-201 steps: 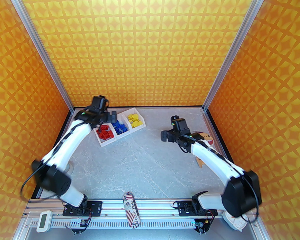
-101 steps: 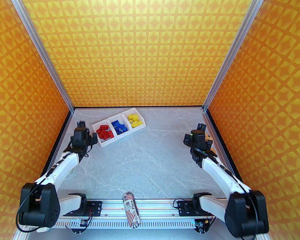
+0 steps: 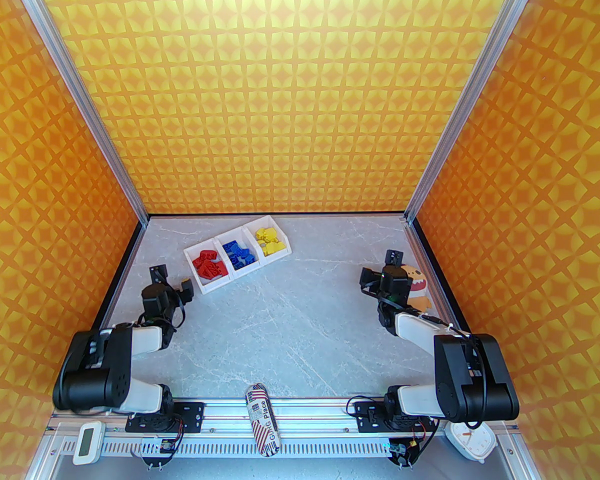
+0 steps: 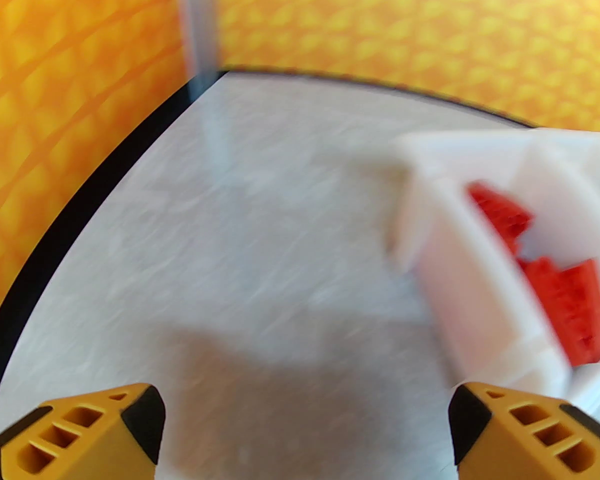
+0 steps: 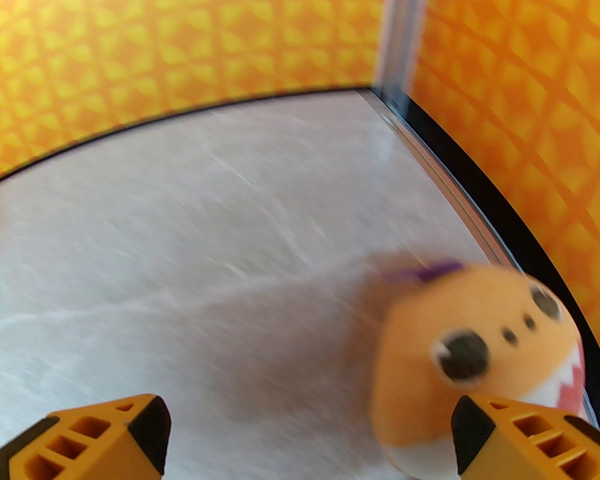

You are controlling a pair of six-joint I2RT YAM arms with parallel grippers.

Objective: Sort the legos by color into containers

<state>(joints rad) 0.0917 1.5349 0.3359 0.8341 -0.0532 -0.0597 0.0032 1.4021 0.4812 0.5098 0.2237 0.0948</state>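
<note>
The containers (image 3: pixel 219 284) are three joined white bins at the back left of the table. Red legos (image 3: pixel 209 265) fill the left bin, blue legos (image 3: pixel 239 254) the middle one and yellow legos (image 3: pixel 269 240) the right one. My left gripper (image 3: pixel 171 279) hangs open and empty just left of the red bin's near corner. In the left wrist view, its gripper (image 4: pixel 305 418) faces bare table, with the containers (image 4: pixel 460 278) and red legos (image 4: pixel 565 293) to the right. My right gripper (image 3: pixel 380 266) is open and empty on the right side of the table.
An orange plush monster (image 3: pixel 416 283) lies by the right wall, close beside the right gripper (image 5: pixel 305 428) and its right fingertip; the plush monster (image 5: pixel 470 348) is blurred there. A printed can (image 3: pixel 262 418) lies on the front rail. A white timer (image 3: pixel 87 440) and a clock (image 3: pixel 470 440) sit at the near corners.
Both arms have folded back toward their bases. The left gripper left the space above the bins and came down to their near left. The right gripper swung right, next to the plush.
</note>
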